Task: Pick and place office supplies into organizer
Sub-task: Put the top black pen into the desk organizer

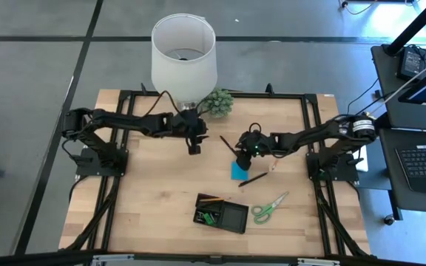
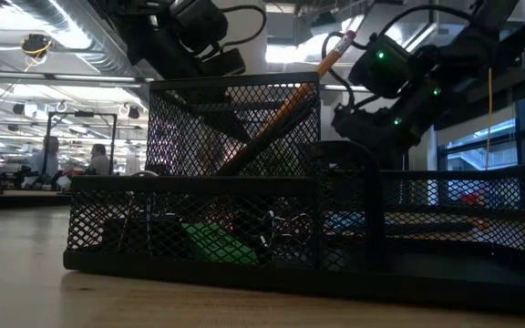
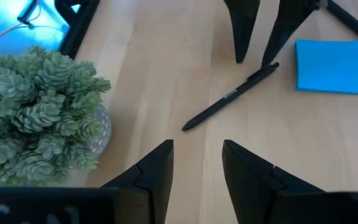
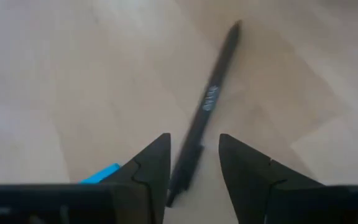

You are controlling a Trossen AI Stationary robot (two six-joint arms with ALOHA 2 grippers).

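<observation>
1. Nearest the table's front edge: organizer (image 1: 224, 215), black mesh, set a little askew. An orange pencil (image 2: 285, 107) leans in its tall compartment; green bits and small clips lie in a low one.
2. Just right of the organizer: green-handled scissors (image 1: 269, 207), flat on the wood.
3. Mid-table: blue sticky-note pad (image 1: 238, 171). A black pen (image 1: 252, 179) lies diagonally just beside the pad's right corner. A short pencil (image 1: 274, 166) lies a bit further right.
4. Right gripper (image 1: 247, 148) hangs over the pad's far side, pointing down. Fingers (image 4: 148, 168) parted, nothing between them gripped; a second black pen (image 4: 206, 106) lies on the table straddled by the two tips.
5. Left gripper (image 1: 194, 145) hovers left of centre, above bare wood. Fingers (image 3: 151, 174) apart, empty, facing that same pen and the pad.
6. Far edge: small green plant (image 1: 217, 103), then white lamp (image 1: 184, 52) just left of it.
</observation>
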